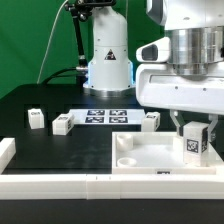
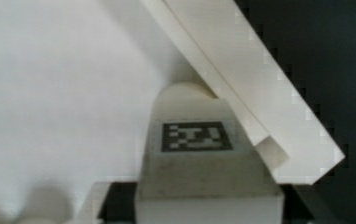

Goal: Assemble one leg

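Observation:
My gripper point(image 1: 194, 142) is shut on a leg point(image 1: 194, 141), a small white cuboid peg with a black-and-white tag. It holds the leg upright over the right part of the large flat white tabletop point(image 1: 150, 156), near a corner. In the wrist view the held leg point(image 2: 200, 140) fills the middle between my two dark fingers point(image 2: 125, 203), with the tabletop point(image 2: 59, 90) below it and its raised edge point(image 2: 246, 70) running beside it. Three more legs lie on the black mat: one point(image 1: 36, 118) at the exterior view's left, one point(image 1: 63, 124) beside it, one point(image 1: 152, 120) near the tabletop.
The marker board point(image 1: 106, 116) lies on the mat behind the tabletop. A white rail point(image 1: 50, 184) runs along the front and a white block point(image 1: 5, 150) stands at the exterior view's left. The arm's base point(image 1: 107, 60) stands at the back.

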